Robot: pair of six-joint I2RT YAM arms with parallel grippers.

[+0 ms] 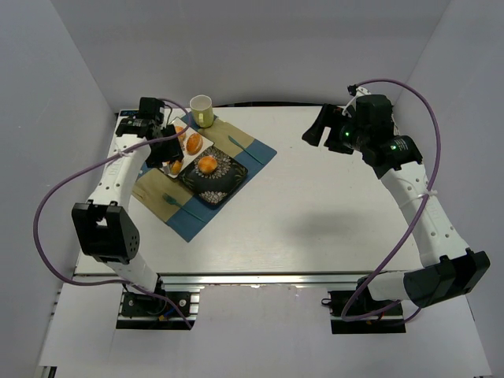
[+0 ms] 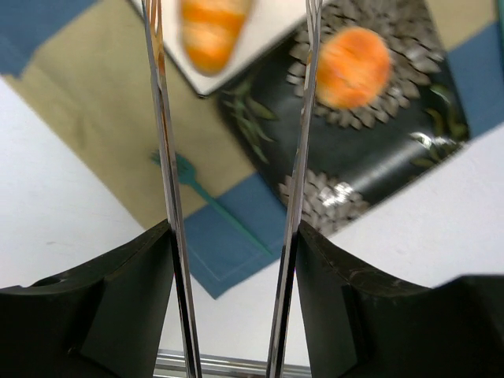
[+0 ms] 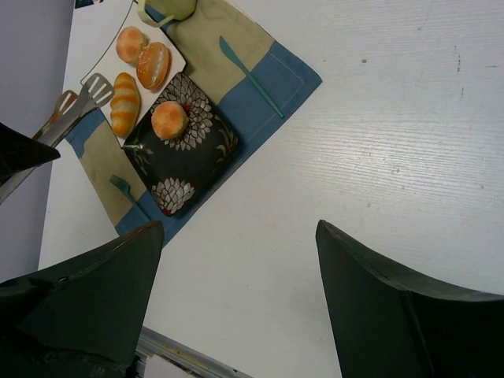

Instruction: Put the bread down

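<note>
Several breads show in the right wrist view. Two round rolls and a long striped bread lie on a white plate. A round bun sits on a black flowered plate. My left gripper is part open around metal tongs. The tong blades stand apart with nothing between them, and their tips are beside the striped bread. The bun lies to the right of the blades. My right gripper hangs open and empty above bare table.
Both plates rest on a blue and tan placemat at the table's far left. A pale cup stands behind it. A teal knife and a teal fork lie on the mat. White walls enclose the table.
</note>
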